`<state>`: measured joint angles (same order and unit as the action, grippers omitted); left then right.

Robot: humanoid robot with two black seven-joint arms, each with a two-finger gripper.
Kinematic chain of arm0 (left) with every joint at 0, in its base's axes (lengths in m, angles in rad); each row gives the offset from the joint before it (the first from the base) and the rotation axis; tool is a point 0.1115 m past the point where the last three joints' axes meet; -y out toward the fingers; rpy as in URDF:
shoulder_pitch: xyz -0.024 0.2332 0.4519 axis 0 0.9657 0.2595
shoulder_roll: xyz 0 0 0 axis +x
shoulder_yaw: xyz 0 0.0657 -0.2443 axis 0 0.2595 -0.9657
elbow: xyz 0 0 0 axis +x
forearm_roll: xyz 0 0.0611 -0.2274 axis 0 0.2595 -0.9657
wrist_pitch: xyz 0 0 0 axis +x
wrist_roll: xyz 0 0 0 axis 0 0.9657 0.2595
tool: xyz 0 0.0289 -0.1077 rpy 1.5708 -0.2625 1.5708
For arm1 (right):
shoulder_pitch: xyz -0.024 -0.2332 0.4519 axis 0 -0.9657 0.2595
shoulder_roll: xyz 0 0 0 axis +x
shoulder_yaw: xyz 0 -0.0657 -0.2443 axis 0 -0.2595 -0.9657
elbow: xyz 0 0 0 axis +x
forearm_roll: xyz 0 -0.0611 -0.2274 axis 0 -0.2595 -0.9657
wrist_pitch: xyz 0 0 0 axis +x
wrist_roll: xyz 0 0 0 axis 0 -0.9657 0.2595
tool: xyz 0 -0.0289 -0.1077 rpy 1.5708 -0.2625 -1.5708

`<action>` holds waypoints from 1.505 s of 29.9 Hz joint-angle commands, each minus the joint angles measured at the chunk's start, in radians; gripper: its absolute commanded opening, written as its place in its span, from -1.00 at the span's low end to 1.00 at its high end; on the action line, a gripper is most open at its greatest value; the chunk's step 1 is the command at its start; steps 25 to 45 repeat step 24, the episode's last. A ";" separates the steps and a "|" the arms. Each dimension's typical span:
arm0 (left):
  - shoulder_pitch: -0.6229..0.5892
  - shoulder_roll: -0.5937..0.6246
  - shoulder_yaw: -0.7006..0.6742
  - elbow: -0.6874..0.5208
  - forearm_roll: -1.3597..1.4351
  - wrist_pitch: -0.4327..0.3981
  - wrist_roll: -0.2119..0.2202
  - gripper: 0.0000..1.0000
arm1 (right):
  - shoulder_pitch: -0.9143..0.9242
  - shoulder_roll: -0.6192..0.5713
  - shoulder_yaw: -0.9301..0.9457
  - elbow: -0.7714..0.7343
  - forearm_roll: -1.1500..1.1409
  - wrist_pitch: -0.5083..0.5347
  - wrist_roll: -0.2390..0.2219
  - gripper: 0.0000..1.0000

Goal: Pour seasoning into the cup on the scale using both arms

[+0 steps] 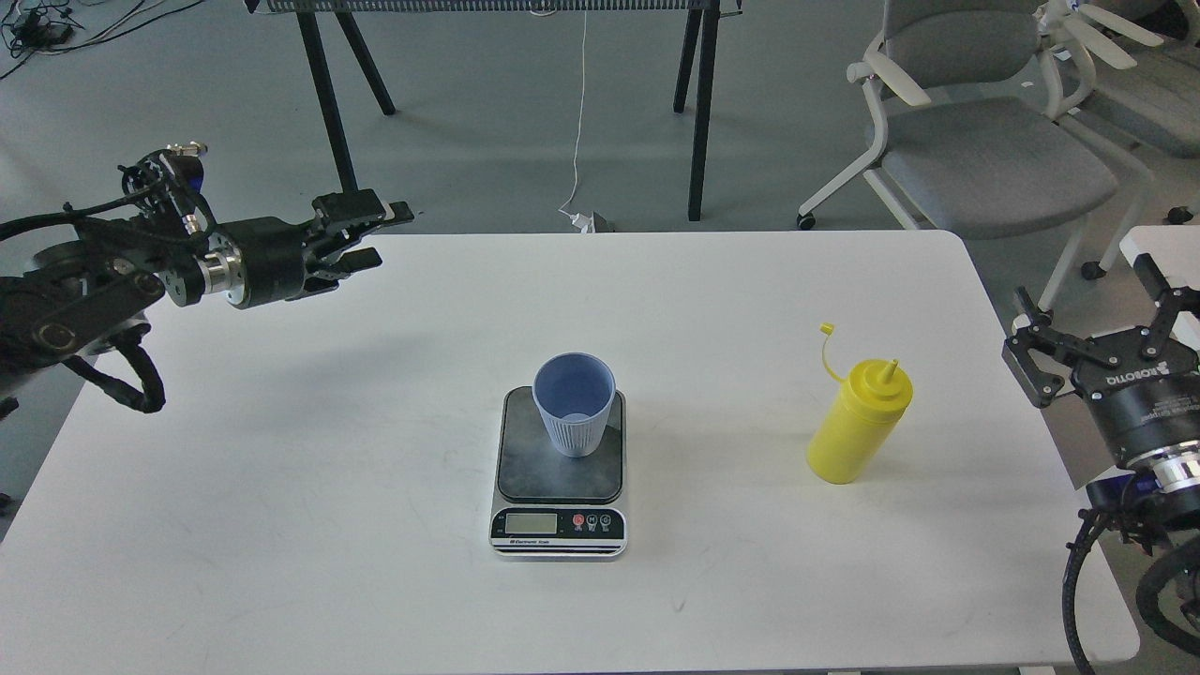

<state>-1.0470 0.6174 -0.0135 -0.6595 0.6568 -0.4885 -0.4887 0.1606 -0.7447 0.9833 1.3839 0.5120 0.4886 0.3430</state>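
Note:
The light blue ribbed cup stands upright on the dark platform of the scale at the table's middle. The yellow seasoning bottle stands upright to the right of the scale, with its tethered cap hanging open at the upper left. My right gripper is open and empty at the table's right edge, well to the right of the bottle. My left gripper is open and empty above the table's far left corner, far from the cup.
The white table carries only the scale, cup and bottle. Grey office chairs stand at the back right. Black stand legs and a white cable are behind the table. Another white surface is at the right edge.

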 commanded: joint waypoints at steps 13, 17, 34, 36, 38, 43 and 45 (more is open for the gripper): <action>0.050 0.056 -0.075 -0.020 -0.167 0.000 0.000 0.79 | 0.442 0.314 -0.204 -0.485 -0.164 0.000 -0.001 1.00; 0.051 0.054 -0.105 -0.020 -0.167 0.000 0.000 0.79 | 0.441 0.321 -0.206 -0.487 -0.167 0.000 0.001 1.00; 0.050 0.050 -0.111 -0.020 -0.167 0.000 0.000 0.80 | 0.444 0.329 -0.206 -0.500 -0.168 0.000 0.007 1.00; 0.050 0.050 -0.111 -0.020 -0.167 0.000 0.000 0.80 | 0.444 0.329 -0.206 -0.500 -0.168 0.000 0.007 1.00; 0.050 0.050 -0.111 -0.020 -0.167 0.000 0.000 0.80 | 0.444 0.329 -0.206 -0.500 -0.168 0.000 0.007 1.00; 0.050 0.050 -0.111 -0.020 -0.167 0.000 0.000 0.80 | 0.444 0.329 -0.206 -0.500 -0.168 0.000 0.007 1.00; 0.050 0.050 -0.111 -0.020 -0.167 0.000 0.000 0.80 | 0.444 0.329 -0.206 -0.500 -0.168 0.000 0.007 1.00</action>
